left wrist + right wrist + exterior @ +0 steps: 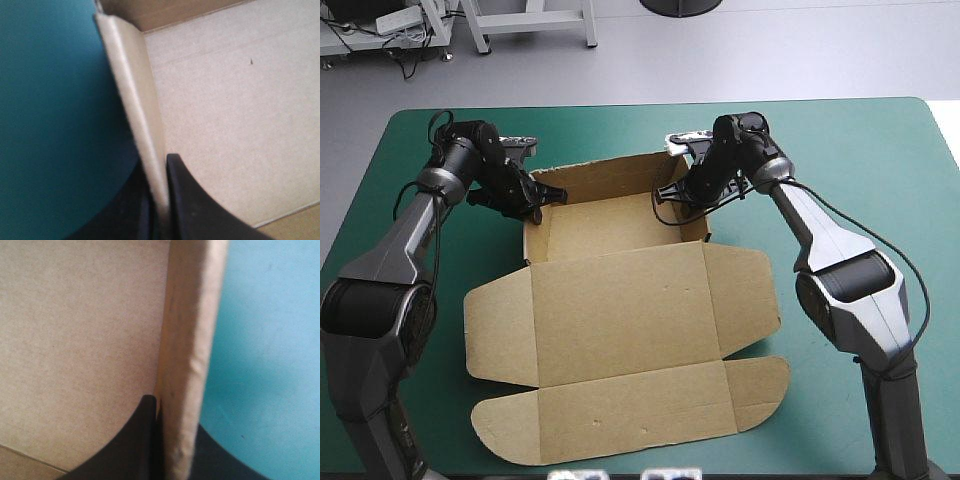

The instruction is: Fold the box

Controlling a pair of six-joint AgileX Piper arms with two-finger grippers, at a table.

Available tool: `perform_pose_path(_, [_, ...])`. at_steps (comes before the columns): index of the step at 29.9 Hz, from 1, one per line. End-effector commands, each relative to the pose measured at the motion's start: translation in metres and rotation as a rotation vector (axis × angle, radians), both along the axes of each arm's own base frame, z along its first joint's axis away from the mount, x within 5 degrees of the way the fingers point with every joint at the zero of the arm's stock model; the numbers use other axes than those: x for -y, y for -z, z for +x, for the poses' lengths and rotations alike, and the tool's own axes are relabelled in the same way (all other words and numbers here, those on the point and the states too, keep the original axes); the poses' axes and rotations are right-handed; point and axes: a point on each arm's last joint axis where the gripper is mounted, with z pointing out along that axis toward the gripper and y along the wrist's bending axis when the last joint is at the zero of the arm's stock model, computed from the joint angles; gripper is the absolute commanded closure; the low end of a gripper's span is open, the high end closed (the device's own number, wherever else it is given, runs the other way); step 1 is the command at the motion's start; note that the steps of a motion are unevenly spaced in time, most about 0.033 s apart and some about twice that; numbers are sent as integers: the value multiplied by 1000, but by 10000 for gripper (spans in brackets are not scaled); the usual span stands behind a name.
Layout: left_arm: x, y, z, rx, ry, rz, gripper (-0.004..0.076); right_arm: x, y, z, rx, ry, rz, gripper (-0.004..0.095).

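Observation:
The brown box (620, 300) lies in the middle of the teal-green table as an open tray with raised walls at the far end and its lid spread flat toward the near edge. My left gripper (533, 203) is shut on the box's left side wall (135, 115), one black finger inside the tray and one outside. My right gripper (692, 195) is shut on the box's right side wall (187, 365) in the same way. Both walls stand upright between the fingers. The tray floor (225, 125) shows pale and bare beside each wall.
The lid's side flaps (745, 295) and its rounded front flaps (760, 385) lie flat on the teal-green cover (860, 150). Bare cover runs along the far edge and down both sides of the box.

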Motion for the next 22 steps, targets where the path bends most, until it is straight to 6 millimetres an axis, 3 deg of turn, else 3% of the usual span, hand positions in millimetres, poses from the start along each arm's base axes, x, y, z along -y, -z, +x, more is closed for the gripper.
perform_pose_path(1, [14, -11, -9, -32, 59, -65, 667, 5, -31, -4, 118, -94, 2, 837])
perform_pose_path(6, [14, -9, -10, -60, 49, -57, 498, 6, -31, -4, 110, -96, -3, 602])
perform_pose_path(10, [14, -9, -11, -61, 48, -61, 395, 6, -31, -5, 109, -107, -7, 535])
perform_pose_path(16, [14, -18, -8, -41, 12, -73, 377, 6, -48, -5, 164, -106, 12, 527])
perform_pose_path(22, [17, -47, -6, 48, 12, -113, 377, 5, -77, -4, 252, -106, 40, 527])
